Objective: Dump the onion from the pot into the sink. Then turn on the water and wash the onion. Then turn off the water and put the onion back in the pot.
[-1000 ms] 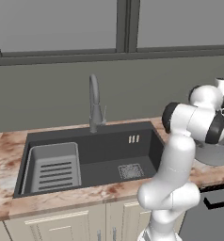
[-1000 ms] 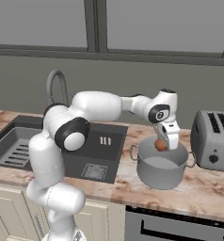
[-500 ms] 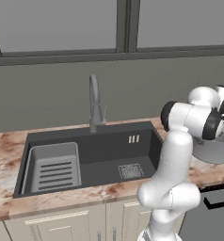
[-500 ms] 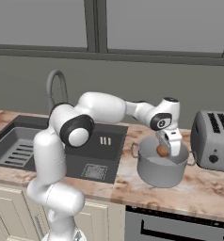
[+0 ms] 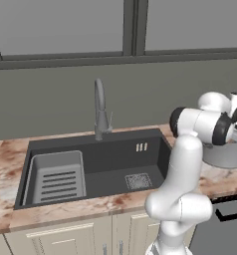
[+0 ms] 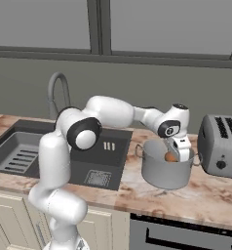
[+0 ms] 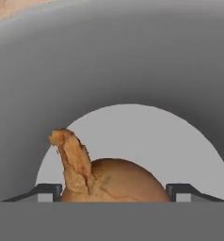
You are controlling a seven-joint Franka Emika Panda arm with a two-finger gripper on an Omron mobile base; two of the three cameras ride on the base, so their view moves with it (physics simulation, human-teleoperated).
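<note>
Onion [image 7: 109,181] is held inside the pot [image 6: 166,168], off the floor and up near the rim, its pointed papery tip standing up toward the left of the hand view. It lies squarely between the two dark fingertips [image 7: 47,190] of the gripper [image 7: 113,193] — one tip to each side of the bulb, no clear gap showing on either, so the jaws are touching it on both sides. From the right base view the onion shows as a small orange-brown spot just under the pot's rim, with the gripper reaching down into the pot right at it.

The pot stands upright on the marbled counter [image 6: 137,188], just to the right of the sink [image 5: 115,162], its small side handle pointing toward the basin. The arm stretches over from the base across the sink's corner and bends down at the wrist into the pot.

The sink is a dark rectangular basin with a square drain grate [image 5: 138,181] and a light grey slotted rack [image 5: 58,177] at its left end; a curved grey faucet [image 5: 100,112] rises behind it. A silver toaster [image 6: 221,146] stands near the pot on its far side — apart from it.
</note>
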